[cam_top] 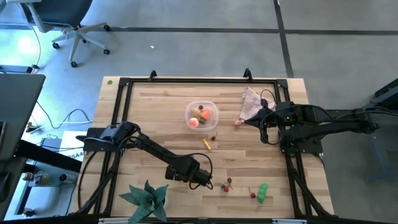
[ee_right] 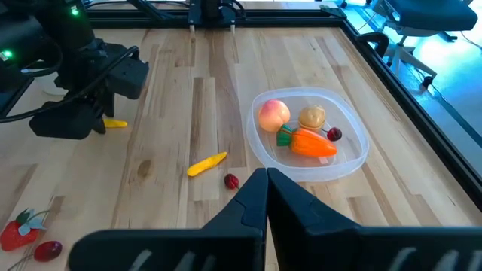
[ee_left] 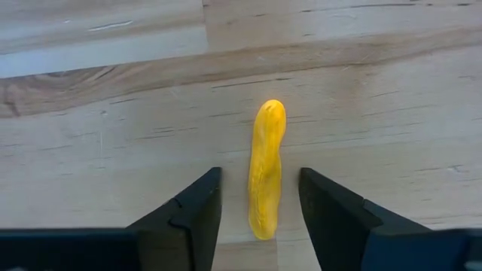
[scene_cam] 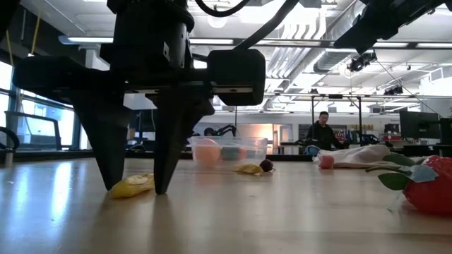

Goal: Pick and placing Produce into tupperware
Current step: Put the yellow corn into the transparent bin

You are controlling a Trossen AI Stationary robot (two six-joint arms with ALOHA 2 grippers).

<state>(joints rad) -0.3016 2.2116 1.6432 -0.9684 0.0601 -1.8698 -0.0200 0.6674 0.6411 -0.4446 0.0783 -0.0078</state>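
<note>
Between my left claw's (ee_left: 260, 207) spread fingers, down on the table: yellow stick (ee_left: 266, 169), untouched either side. Grasp step. Next: pinch, lift, carry to tupperware (cam_top: 202, 116) well beyond. Right claw (ee_right: 265, 197) pressed together, waiting.

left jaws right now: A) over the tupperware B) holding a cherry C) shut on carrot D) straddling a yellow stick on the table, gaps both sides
D: in the left wrist view the yellow stick lies flat on the table between the left gripper jaws, with a gap on each side.
</note>
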